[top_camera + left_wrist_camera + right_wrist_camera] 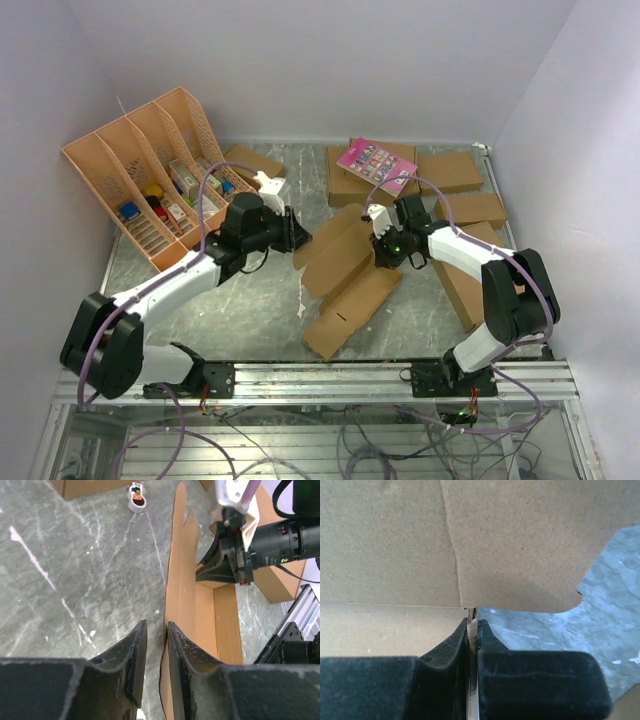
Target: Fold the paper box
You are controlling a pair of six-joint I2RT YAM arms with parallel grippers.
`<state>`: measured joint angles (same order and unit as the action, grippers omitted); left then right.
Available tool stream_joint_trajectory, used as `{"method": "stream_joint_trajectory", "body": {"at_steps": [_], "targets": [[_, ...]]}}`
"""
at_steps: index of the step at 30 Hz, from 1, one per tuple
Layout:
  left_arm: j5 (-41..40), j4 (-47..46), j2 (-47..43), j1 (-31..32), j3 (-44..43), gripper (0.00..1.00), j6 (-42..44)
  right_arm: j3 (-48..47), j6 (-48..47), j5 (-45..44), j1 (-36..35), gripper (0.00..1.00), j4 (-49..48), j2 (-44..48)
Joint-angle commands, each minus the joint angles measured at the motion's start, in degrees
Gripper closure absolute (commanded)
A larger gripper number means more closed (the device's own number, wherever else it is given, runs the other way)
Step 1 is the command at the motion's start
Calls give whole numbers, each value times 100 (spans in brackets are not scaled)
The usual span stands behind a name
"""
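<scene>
Pale lilac walls close in a grey marbled counter (250, 300), with an orange plastic slotted file rack (110, 170) leaning at its far left corner

From the near left corner the left arm reaches in to mid-counter. Its left claw (297, 236) sits at the left end of the plain brown die-cut cardboard paper box (350, 290), which lies half opened at the middle of the counter, between the two arms. Seen from the wrist, the left claw (156, 625) has its jaws a little apart and astride the upright edge of a raised panel. Bare counter shows in the gap, so it looks loose around the card rather than pinching it

That raised panel is what matters here. Its long axis runs straight away from the left claw past the right claw (380, 252), which has a different part of the box, and the flat panels lie toward the near edge. Both arms are equally close

On the right, the right claw (472, 622) is closed, with what looks like a thin sliver of the box's card nipped between its tips, just under a crease where two panels meet. Behind it, toward the far right corner, lie flat brown cardboard boxes, one carrying a pink printed card (377, 163)

My reading is that the wall can only be turned about its lengthwise crease if the left claw has hold of it, so the left claw would need to close first
</scene>
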<state>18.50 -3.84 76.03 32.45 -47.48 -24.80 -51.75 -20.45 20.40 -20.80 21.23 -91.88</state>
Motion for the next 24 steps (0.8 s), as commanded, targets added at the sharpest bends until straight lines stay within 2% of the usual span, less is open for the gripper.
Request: {"method": "stream_joint_trajectory", "body": {"at_steps": [1,4,5,6,8,10,13,15,18,24], "targets": [[-548,-742,-728,-46,665,66,-251,-41,143,95,128,100,-108,155],[-729,-1191,-1415,-45,1334,61,-407,-70,187,-56,123,100,-103,43],[-805,-1306,-1615,-45,1564,54,-464,-84,202,-96,123,100,-105,10],[-881,-1405,-1797,-45,1783,52,-527,-101,209,-113,128,100,-80,-39],[-1034,-1526,-2124,-50,2223,52,-599,-124,223,-50,128,100,-53,-48],[-1211,-1456,-2391,-46,2574,57,-713,-113,230,29,124,100,-64,11],[-1325,-1364,-2617,-49,2998,79,-1012,-95,244,65,152,100,-84,54],[-1110,-1535,-2637,-48,3244,87,-1166,-113,241,114,201,100,-42,17],[-751,-2220,-2428,7,3553,90,-1340,-126,264,172,216,100,-36,-12],[-1007,-3482,-1725,512,3810,90,-1287,-121,337,256,260,100,-47,-28]]}}
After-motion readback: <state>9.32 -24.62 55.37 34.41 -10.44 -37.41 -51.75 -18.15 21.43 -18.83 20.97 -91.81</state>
